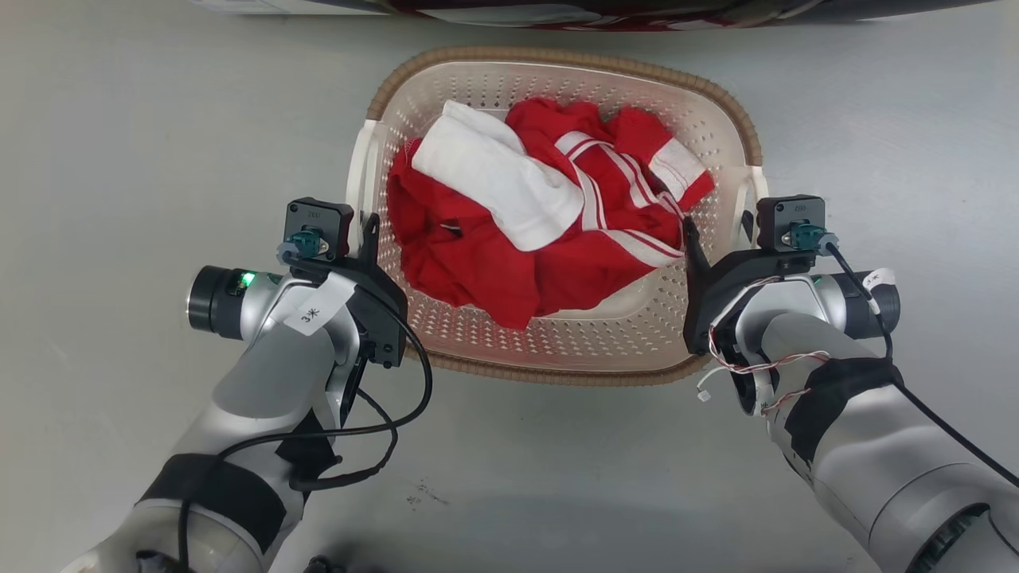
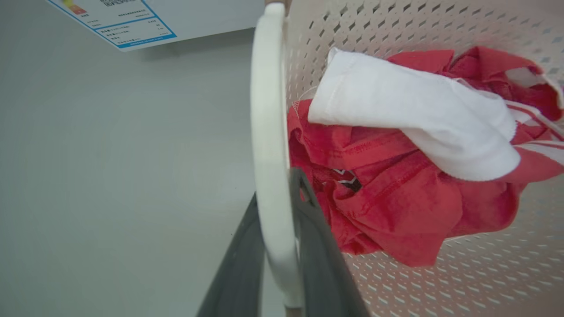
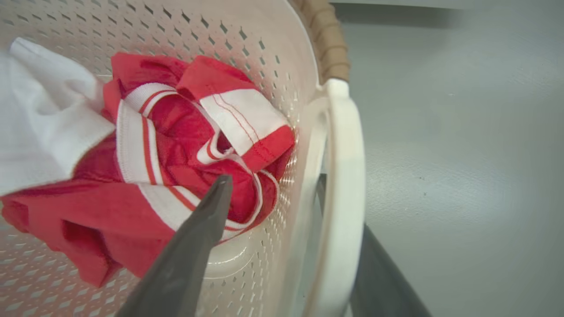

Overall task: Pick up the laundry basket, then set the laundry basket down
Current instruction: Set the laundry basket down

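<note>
Left gripper [image 2: 275, 207] first: my two dark fingers are drawn together on the white loop handle [image 2: 266, 132] of the laundry basket [image 1: 557, 57], one finger on each side of it, with no gap showing between finger and plastic. That handle runs up the middle of the left wrist view, from the bottom edge to the top.

My right gripper [image 3: 272, 180] is spread wide. Its inner finger reaches over the basket wall and points at the clothes in the lower centre of the right wrist view. Its outer finger lies outside, behind the other white handle [image 3: 348, 176]. The inner finger is well clear of the wall, so nothing is pinched on this side.

From the head view the basket fills the upper centre of the frame, between my two forearms, on or above the grey floor [image 1: 119, 119]. From this angle I cannot tell whether its base touches the floor.

Its brown woven rim [image 3: 326, 39] curves around the cream perforated walls. Inside lies a crumpled red garment with white stripes [image 1: 478, 270], and a white cloth [image 1: 493, 179] is draped across its upper left part.

A blue-bordered printed label [image 2: 128, 22] sits at the upper left of the left wrist view.
</note>
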